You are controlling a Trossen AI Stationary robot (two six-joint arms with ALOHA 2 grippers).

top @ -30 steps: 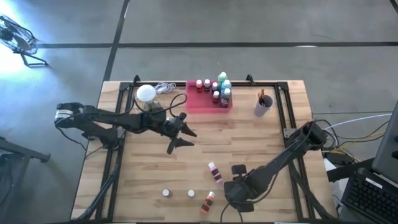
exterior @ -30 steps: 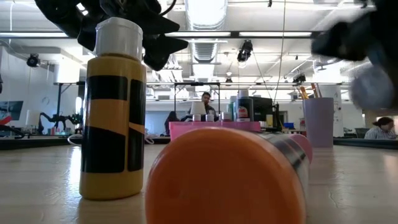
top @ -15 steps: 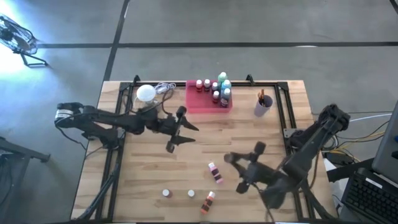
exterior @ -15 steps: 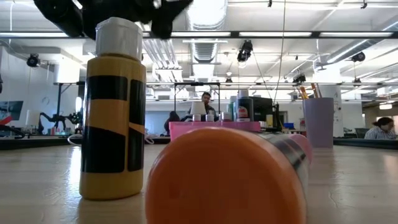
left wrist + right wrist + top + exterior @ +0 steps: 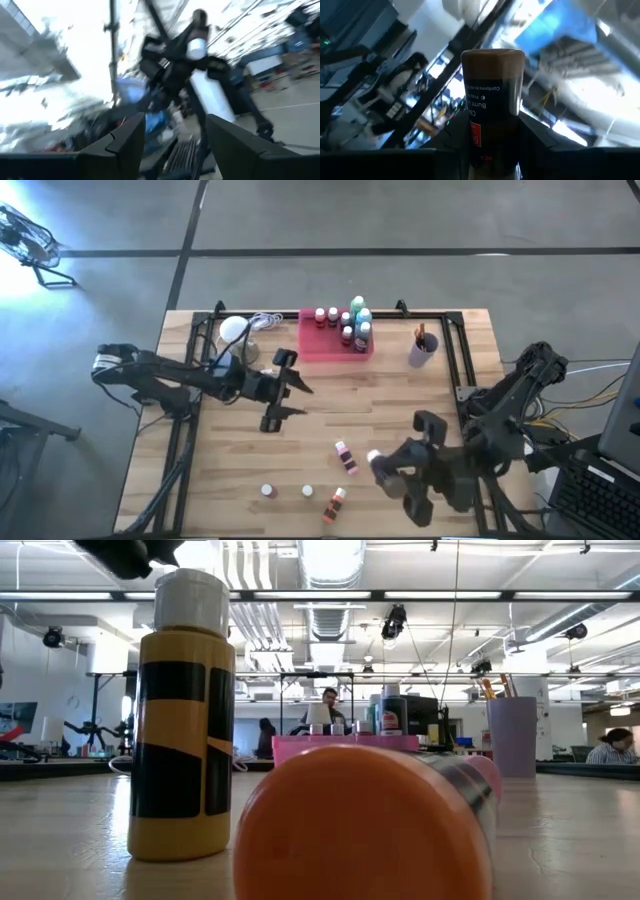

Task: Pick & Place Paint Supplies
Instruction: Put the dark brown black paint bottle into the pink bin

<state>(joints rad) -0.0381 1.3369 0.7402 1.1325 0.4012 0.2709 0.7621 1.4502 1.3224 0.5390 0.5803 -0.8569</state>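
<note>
My right gripper [image 5: 388, 470] hangs high over the table's near right part, shut on a small brown paint bottle [image 5: 492, 105]. My left gripper [image 5: 283, 392] stands open over the table's middle, raised, with nothing between its fingers [image 5: 125, 142]. On the table near the front, a pink bottle [image 5: 345, 457] and an orange bottle [image 5: 335, 502] lie on their sides. Two white-capped bottles [image 5: 267, 491] [image 5: 307, 491] stand upright there. At the far edge a pink tray [image 5: 322, 348] holds several bottles. My right gripper pinches the brown bottle between its two fingers, on the sides of the body [image 5: 492, 145] around its middle. The fingers, slanting upward, lie across the bottle, whose ends stick out on either side. The bottle is lifted clear of the table.
A purple cup [image 5: 423, 348] with brushes stands at the far right. A white globe lamp [image 5: 233, 330] with its cord sits at the far left. In the low view a yellow-and-black bottle [image 5: 182, 730] stands beside the lying orange one [image 5: 365, 825].
My right gripper has risen steeply from the table's near part with the brown bottle and tipped from pointing down to slanting upward, rolling as it went. My left gripper has also risen and tipped upward, staying open.
</note>
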